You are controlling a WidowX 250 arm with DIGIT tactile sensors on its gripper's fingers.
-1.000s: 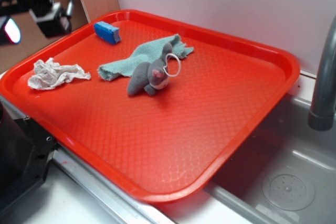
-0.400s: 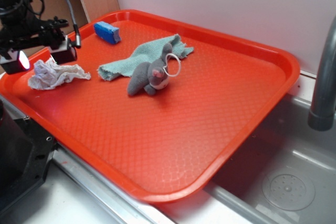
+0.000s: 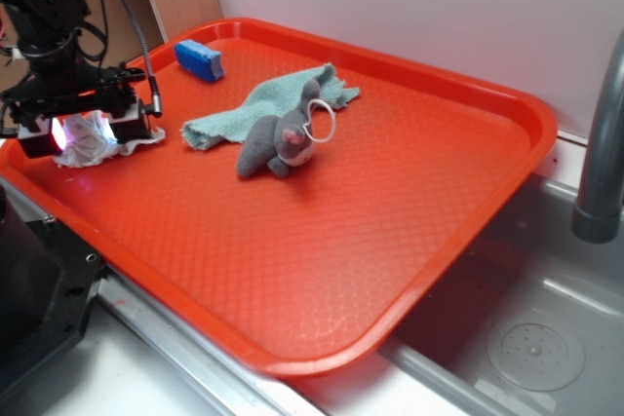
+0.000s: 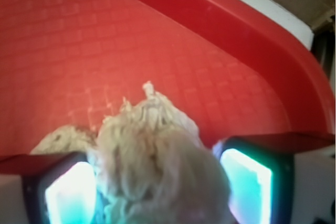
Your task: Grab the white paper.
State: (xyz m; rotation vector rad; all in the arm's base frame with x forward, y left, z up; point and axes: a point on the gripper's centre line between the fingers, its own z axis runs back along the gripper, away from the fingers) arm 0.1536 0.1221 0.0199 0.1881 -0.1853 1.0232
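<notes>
The white paper (image 3: 96, 146) is a wrinkly wad lying near the left edge of the red tray (image 3: 390, 192). My gripper (image 3: 86, 133) has come down over it, and its black fingers stand on either side of the wad. In the wrist view the paper (image 4: 157, 150) fills the gap between the two glowing pads (image 4: 71, 192). The left pad touches the paper, and the paper reaches the right pad (image 4: 247, 182) too. The gripper (image 4: 160, 195) is open, with the jaws wide apart around the wad.
A pale teal cloth (image 3: 268, 104) and a grey plush toy (image 3: 281, 143) lie mid-tray, to the right of the paper. A blue block (image 3: 199, 58) sits at the tray's back left. A sink (image 3: 536, 338) and a grey faucet (image 3: 603, 143) are at the right.
The gripper has come in from the upper left and lowered onto the white paper, which now lies between its fingers. The paper, cloth and toy have not moved.
</notes>
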